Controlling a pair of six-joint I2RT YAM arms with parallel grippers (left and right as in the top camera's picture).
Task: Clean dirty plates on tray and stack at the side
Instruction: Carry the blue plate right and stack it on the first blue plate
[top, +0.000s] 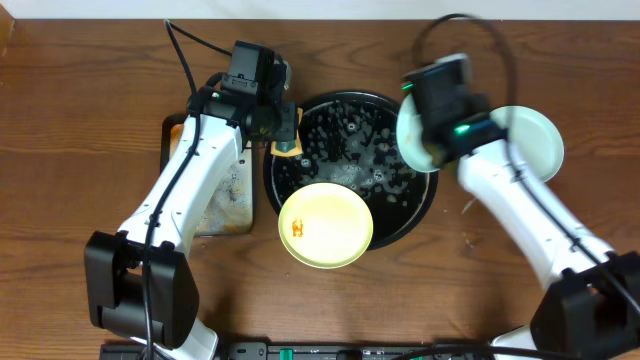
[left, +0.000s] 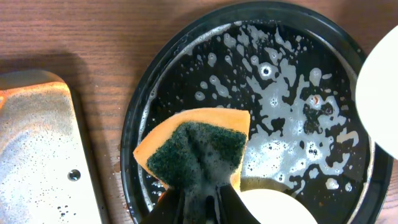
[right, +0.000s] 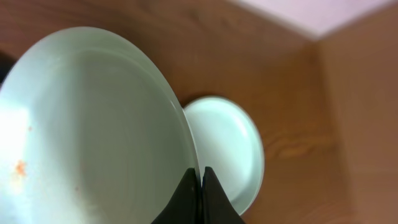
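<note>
Pinching the sponge (left: 196, 149) at 9 o'clock above the tray (left: 132, 134), left gripper (left: 198, 202) faces the plate (right: 93, 124), rim-clamped by right gripper (right: 200, 180), at 3 o'clock.

No writing, label, brand or number can be read in any view. The nearest thing to a sign is a small orange blot on the left part of the yellow plate (top: 325, 225), too small to make out as letters or a figure.
</note>
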